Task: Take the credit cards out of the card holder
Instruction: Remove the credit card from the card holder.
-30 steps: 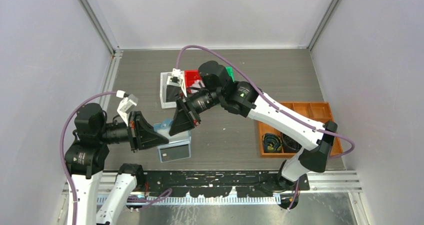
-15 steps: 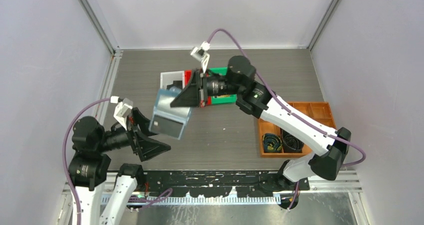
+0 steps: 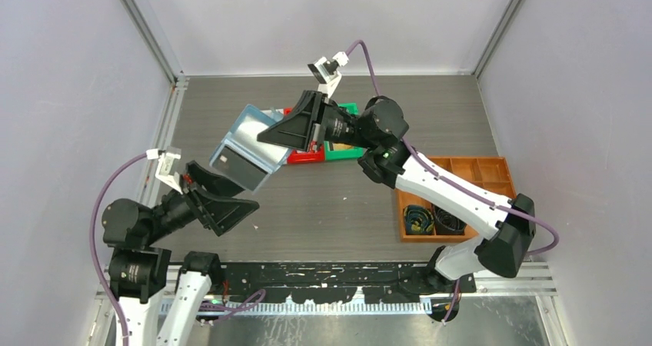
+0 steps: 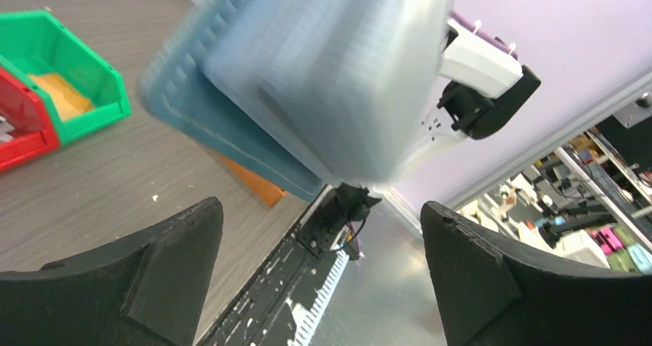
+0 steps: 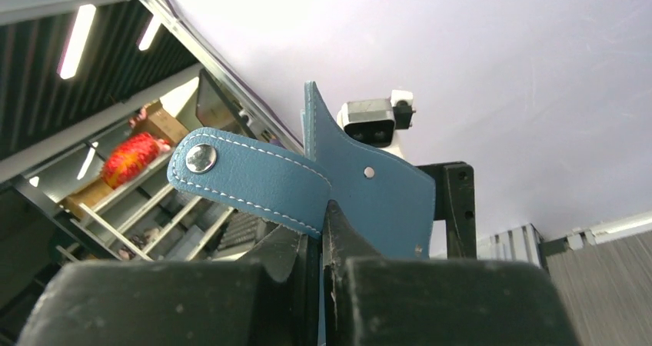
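The blue card holder (image 3: 247, 148) hangs open in the air above the table's left middle, its lighter inside facing up. A dark credit card (image 3: 229, 161) shows in a slot on its lower half. My right gripper (image 3: 267, 139) is shut on the card holder's edge; in the right wrist view the blue leather (image 5: 377, 196) and its snap tab (image 5: 246, 174) stick up from between the closed fingers. My left gripper (image 3: 231, 201) stands open just below and in front of the card holder, apart from it. The left wrist view has the card holder (image 4: 323, 77) blurred overhead.
Behind the right gripper sit a red bin (image 3: 301, 156) and a green bin (image 3: 344, 151). An orange tray (image 3: 461, 175) holding coiled black cables (image 3: 430, 218) is on the right. The arms' black base rail (image 3: 330, 273) runs along the near edge.
The left gripper opened and let go of the card holder. The right gripper has lifted the card holder farther up and toward the back.
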### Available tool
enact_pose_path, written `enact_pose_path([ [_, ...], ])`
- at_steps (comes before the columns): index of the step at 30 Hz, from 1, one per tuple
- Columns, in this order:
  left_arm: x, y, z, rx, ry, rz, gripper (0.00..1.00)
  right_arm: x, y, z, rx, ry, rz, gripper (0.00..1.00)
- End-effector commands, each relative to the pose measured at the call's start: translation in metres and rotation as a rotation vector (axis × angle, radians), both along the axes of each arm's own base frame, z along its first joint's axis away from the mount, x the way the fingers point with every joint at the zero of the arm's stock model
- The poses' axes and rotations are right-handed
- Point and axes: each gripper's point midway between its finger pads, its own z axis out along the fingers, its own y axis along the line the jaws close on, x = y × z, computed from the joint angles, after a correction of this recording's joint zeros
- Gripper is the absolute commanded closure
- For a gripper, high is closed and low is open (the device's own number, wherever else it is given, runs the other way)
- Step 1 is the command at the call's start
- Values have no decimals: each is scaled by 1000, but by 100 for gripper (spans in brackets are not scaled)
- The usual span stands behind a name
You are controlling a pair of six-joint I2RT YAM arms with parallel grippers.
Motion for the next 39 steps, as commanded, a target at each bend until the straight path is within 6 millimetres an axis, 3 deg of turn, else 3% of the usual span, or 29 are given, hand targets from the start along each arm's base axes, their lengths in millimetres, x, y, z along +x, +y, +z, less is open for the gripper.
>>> enact_pose_path([
  [1, -4, 13, 44, -95, -107, 134, 0, -7, -21, 52, 240, -1, 10, 99],
  [5, -9, 18, 86, -181, -164, 167, 2, -1, -25, 61, 364, 36, 35, 99],
  [8, -17, 13, 103, -193, -200, 115, 5, 3, -23, 63, 376, 56, 41, 99],
  [13, -22, 20, 97, -152, -297, 176, 11, -2, -30, 66, 371, 37, 9, 99],
  [18, 1, 38, 77, -137, -230, 344, 6, -19, -32, 71, 361, 3, 21, 99],
  [25, -12, 13, 64, -112, -179, 124, 3, -69, -34, 78, 340, -108, 98, 99],
  [28, -20, 13, 75, -144, -216, 118, 3, -90, -40, 82, 345, -156, 154, 99],
  [31, -28, 17, 102, -219, -242, 141, 4, -105, -43, 83, 353, -194, 194, 99],
  [34, -49, 14, 121, -245, -288, 85, 6, -102, -38, 81, 351, -197, 154, 99],
  [39, -78, 7, 128, -226, -346, -3, 10, -82, -26, 80, 366, -157, 67, 99],
])
